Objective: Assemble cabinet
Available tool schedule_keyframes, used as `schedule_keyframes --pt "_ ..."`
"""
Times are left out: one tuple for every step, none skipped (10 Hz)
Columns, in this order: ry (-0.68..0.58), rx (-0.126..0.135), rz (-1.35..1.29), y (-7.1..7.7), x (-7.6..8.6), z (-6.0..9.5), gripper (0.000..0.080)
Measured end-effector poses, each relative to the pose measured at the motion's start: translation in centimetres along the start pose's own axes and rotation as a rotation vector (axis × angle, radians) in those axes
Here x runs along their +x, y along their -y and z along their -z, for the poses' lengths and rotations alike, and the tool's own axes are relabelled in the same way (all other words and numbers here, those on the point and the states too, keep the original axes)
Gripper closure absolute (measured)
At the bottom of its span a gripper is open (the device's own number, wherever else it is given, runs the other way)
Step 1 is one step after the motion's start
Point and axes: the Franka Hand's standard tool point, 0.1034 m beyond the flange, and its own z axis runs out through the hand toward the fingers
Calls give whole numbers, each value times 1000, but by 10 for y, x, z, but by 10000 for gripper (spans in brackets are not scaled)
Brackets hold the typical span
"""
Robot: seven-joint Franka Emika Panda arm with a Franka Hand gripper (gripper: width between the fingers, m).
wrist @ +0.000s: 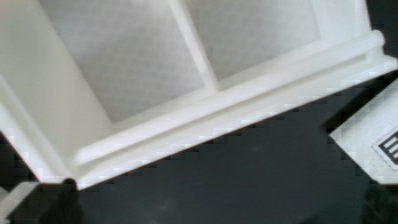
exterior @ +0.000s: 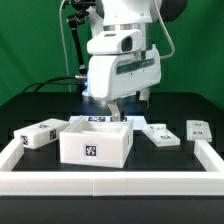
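The cabinet body (exterior: 95, 143) is a white open-topped box with a square tag on its front, at the middle of the table. In the wrist view its inside (wrist: 143, 80) shows two compartments split by a divider, with a stepped rim. My gripper (exterior: 112, 106) hangs just behind the body's far wall, close above the table. In the wrist view the gripper (wrist: 205, 208) is open and empty, over dark table beside the rim. Two dark fingers show at the frame's bottom corners. A tagged white block (exterior: 40, 133) lies at the exterior view's left.
A flat white tagged part (exterior: 158, 133) and a small tagged block (exterior: 198, 130) lie at the exterior view's right. A tagged white piece (wrist: 379, 150) shows at the wrist view's edge. A low white border rail (exterior: 110, 181) runs along the front and sides.
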Motion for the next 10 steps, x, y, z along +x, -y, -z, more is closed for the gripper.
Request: schedule_keyframes --pt "0 0 0 0 0 0 1" --pt "2 -3 73 -1 -3 0 1" --pt "3 -6 183 1 -13 -3 1" --pt "9 3 266 6 -23 -5 1" --pt "18 6 293 8 -26 -6 1" --pt "21 7 317 8 -27 -7 1" --pt "21 7 312 8 -27 -7 1" --pt "21 7 313 8 -27 -7 1" --pt "21 7 313 8 -27 -7 1" --pt "20 6 313 9 -27 -8 1"
